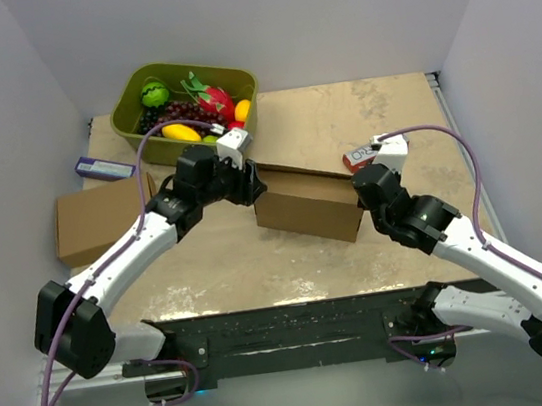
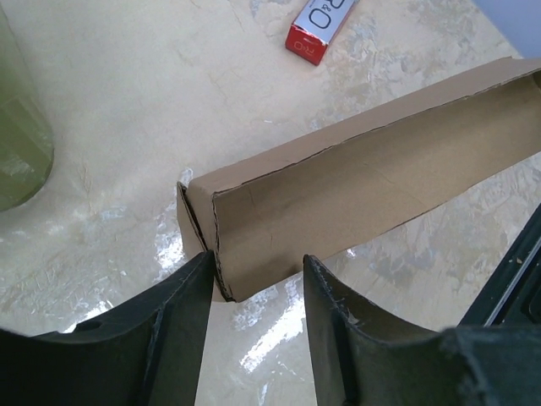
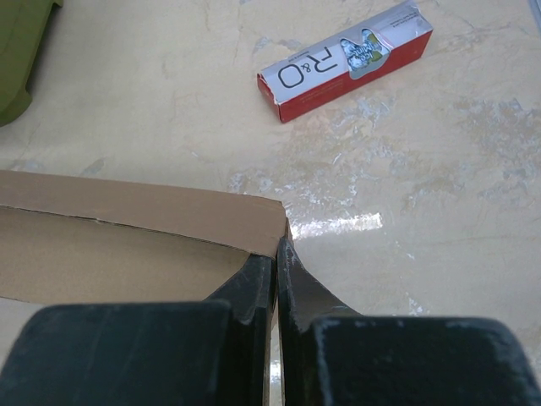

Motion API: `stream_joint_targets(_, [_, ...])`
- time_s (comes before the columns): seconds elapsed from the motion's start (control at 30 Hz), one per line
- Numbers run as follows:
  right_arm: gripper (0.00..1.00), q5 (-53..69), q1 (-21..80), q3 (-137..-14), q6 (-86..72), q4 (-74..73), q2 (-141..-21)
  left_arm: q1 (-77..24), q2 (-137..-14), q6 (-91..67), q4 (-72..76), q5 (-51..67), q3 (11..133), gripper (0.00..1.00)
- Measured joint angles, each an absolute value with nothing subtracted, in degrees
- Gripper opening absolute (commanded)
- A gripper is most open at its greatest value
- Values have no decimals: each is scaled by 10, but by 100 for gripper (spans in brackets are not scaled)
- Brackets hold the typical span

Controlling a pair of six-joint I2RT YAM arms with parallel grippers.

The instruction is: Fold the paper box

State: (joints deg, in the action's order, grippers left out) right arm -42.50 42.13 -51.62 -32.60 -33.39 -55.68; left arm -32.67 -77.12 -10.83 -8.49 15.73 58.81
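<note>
The paper box [image 1: 306, 203] is plain brown cardboard, lying mid-table with its lid partly closed. In the left wrist view its near end corner [image 2: 228, 254] sits just between my fingertips, close to the left finger [image 2: 190, 296]. My left gripper [image 2: 258, 271] is open at the box's left end [image 1: 253, 180], with a clear gap and table showing between the jaws. My right gripper [image 3: 276, 254] is at the box's right end [image 1: 364, 185], shut on a thin cardboard wall at the corner [image 3: 254, 222].
A second brown cardboard box [image 1: 102, 219] lies at the left. A green tub of fruit [image 1: 183, 99] stands at the back left, with a small blue carton [image 1: 105, 168] before it. A red and white carton [image 1: 359, 157] [image 3: 345, 61] lies behind the right gripper.
</note>
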Motion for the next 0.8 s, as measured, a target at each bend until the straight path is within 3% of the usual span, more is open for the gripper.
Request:
stream_joint_targets(0.6, [0,-423,424,-514,-326,-334,-553,-334,-772,-77,-117,115,615,51])
stream_joint_targets(0.8, [0,-422,424,-514,-326,-331,-555,-334,-773,-77,-112,115,627,34])
